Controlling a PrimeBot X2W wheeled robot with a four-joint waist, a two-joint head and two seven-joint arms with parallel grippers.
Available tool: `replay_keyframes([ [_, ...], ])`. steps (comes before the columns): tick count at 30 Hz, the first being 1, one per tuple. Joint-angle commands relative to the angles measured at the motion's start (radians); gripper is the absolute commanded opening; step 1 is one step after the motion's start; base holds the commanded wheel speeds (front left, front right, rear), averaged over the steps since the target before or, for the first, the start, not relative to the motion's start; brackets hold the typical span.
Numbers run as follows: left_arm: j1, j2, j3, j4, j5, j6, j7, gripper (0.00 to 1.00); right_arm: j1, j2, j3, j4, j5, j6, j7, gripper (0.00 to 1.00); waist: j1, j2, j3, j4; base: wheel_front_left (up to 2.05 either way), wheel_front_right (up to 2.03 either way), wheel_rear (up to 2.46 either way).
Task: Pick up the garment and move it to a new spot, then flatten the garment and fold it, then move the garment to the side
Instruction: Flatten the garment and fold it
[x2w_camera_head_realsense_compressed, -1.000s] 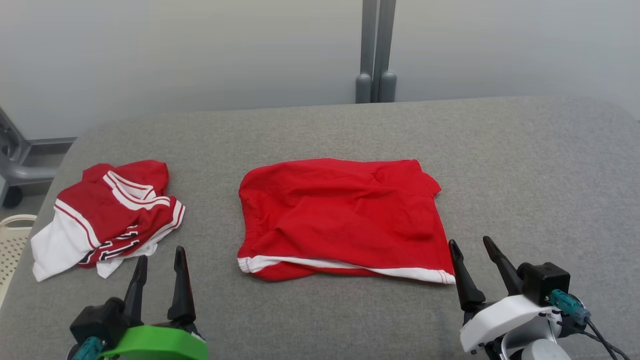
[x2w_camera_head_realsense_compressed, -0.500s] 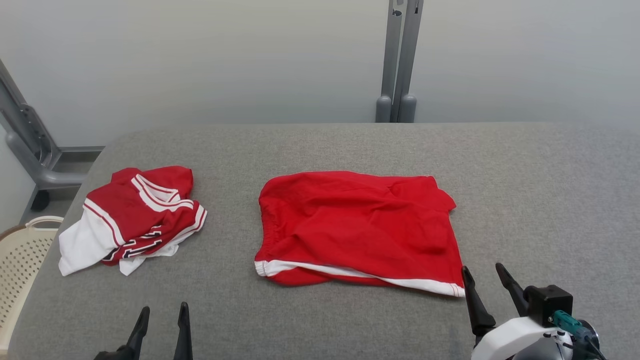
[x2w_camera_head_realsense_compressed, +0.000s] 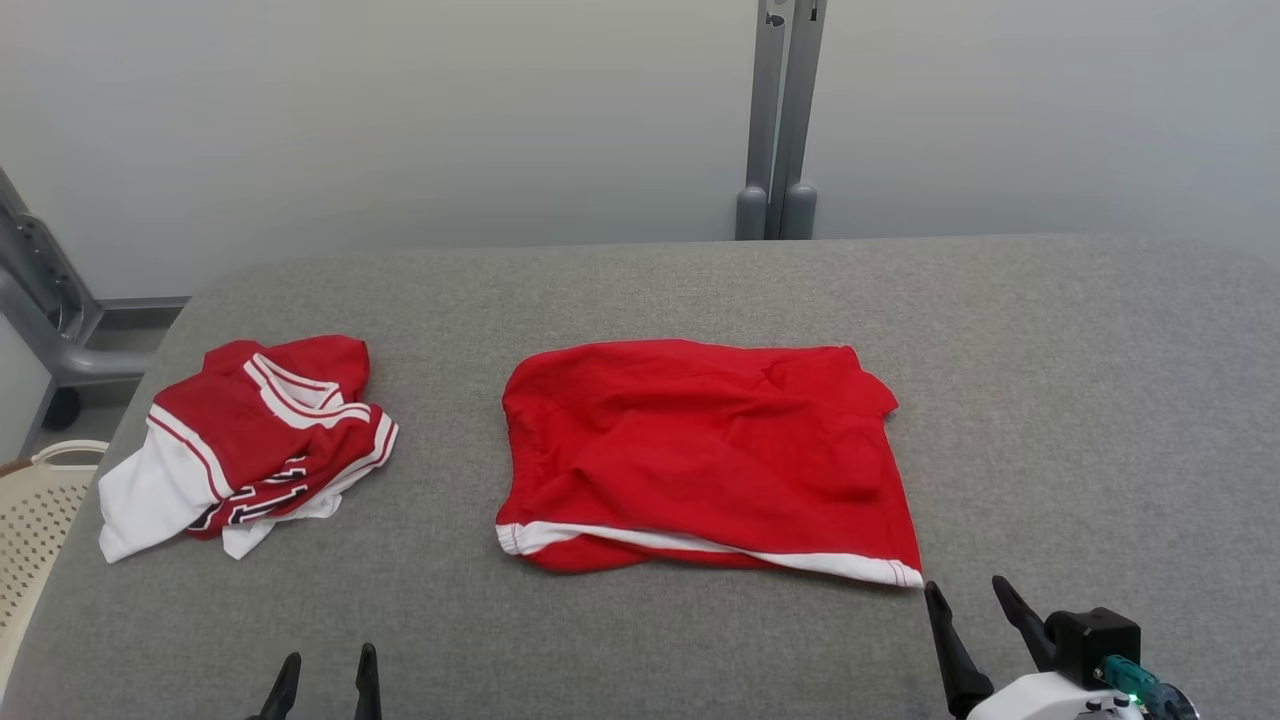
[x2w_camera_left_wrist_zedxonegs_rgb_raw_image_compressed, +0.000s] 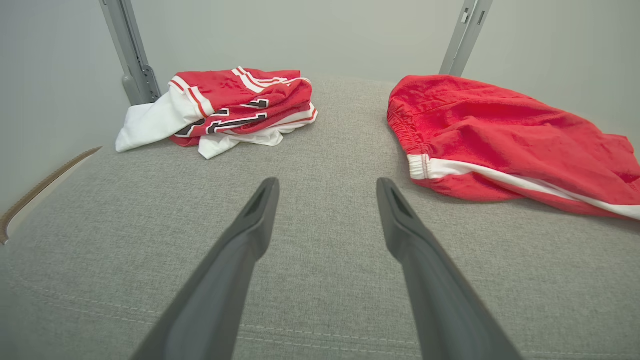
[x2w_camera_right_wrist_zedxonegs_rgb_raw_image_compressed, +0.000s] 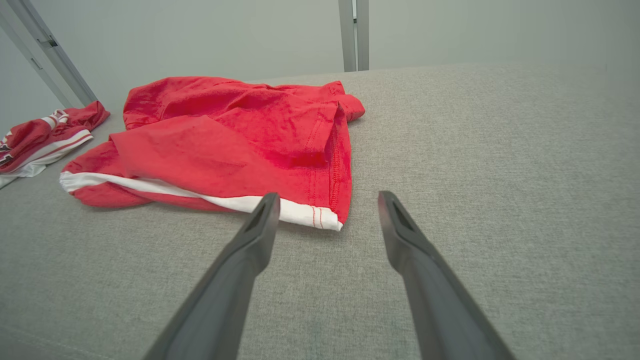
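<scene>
The garment, a pair of red shorts (x2w_camera_head_realsense_compressed: 700, 455) with a white hem band, lies folded flat in the middle of the grey table (x2w_camera_head_realsense_compressed: 1050, 350). It also appears in the wrist views, the shorts (x2w_camera_left_wrist_zedxonegs_rgb_raw_image_compressed: 500, 135) to the right of the left fingers and the shorts (x2w_camera_right_wrist_zedxonegs_rgb_raw_image_compressed: 230, 140) ahead-left of the right fingers. My right gripper (x2w_camera_head_realsense_compressed: 966, 587) is open and empty just off the shorts' near right corner, the right gripper (x2w_camera_right_wrist_zedxonegs_rgb_raw_image_compressed: 328, 197) hovering over bare cloth. My left gripper (x2w_camera_head_realsense_compressed: 328, 657) is open at the near edge; the left gripper (x2w_camera_left_wrist_zedxonegs_rgb_raw_image_compressed: 326, 185) holds nothing.
A crumpled red and white jersey (x2w_camera_head_realsense_compressed: 250, 440) lies at the table's left; the jersey (x2w_camera_left_wrist_zedxonegs_rgb_raw_image_compressed: 235, 102) sits ahead of the left fingers. A cream basket (x2w_camera_head_realsense_compressed: 30, 510) stands beyond the left edge. Grey posts (x2w_camera_head_realsense_compressed: 775, 120) rise behind the table, and a metal frame (x2w_camera_head_realsense_compressed: 40, 300) stands at far left.
The head camera has shifted. Both grippers have drawn back toward the near edge, the right one coming off the shorts' near right corner. Both stay open. The clothes have not moved.
</scene>
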Motion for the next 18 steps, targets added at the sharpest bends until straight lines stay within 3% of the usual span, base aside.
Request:
replay_keyframes([
  [1,-0.014,0.0,0.002,-0.002,0.0,-0.003,-0.004,1.0,0.002,-0.003,0.004,-0.005,0.004,0.0,-0.001,1.0,0.0,0.0,0.004,-0.006,0.0,0.0,0.0],
  [13,-0.048,-0.004,-0.023,0.002,0.013,-0.012,-0.008,1.0,-0.008,-0.003,0.017,-0.002,0.012,0.0,0.008,1.0,0.0,0.0,0.01,-0.004,0.0,0.0,0.0],
  [18,-0.095,-0.005,-0.059,0.03,0.005,-0.043,0.054,1.0,-0.04,-0.002,0.015,-0.006,-0.028,0.0,0.084,1.0,0.0,0.0,0.022,-0.004,0.0,0.0,0.0],
])
